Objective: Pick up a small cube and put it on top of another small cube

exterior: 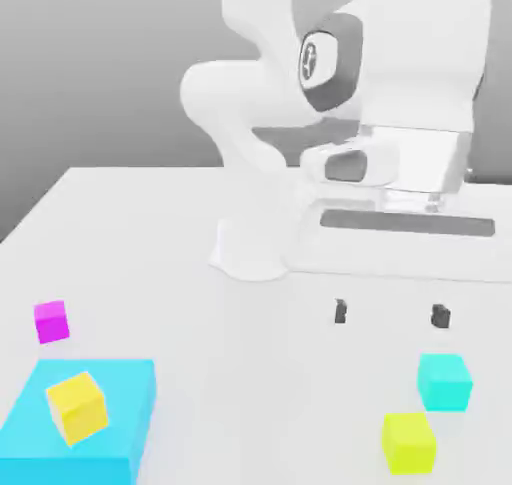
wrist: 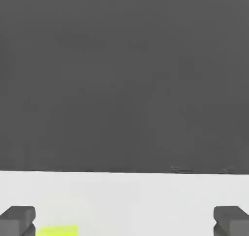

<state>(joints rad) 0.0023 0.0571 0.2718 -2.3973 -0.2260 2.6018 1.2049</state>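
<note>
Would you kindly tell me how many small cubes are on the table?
4: a magenta cube at the exterior view's left, a golden-yellow cube on the large cyan block, a cyan cube and a lime cube at the right.

So on your white table (exterior: 150,253) you've got 3 things sitting around that aren't part of the job. There's a small magenta cube (exterior: 51,321) over on the exterior view's left, sitting by itself on the bare surface. Just below it in that view is a big flat cyan block (exterior: 120,413), way wider than it is tall, and it runs off the bottom edge of the shot. Resting on top of that block is a golden-yellow cube (exterior: 77,407), turned at an angle to the block's edges. Behind it all you just get a plain gray backdrop (exterior: 100,63).
</note>
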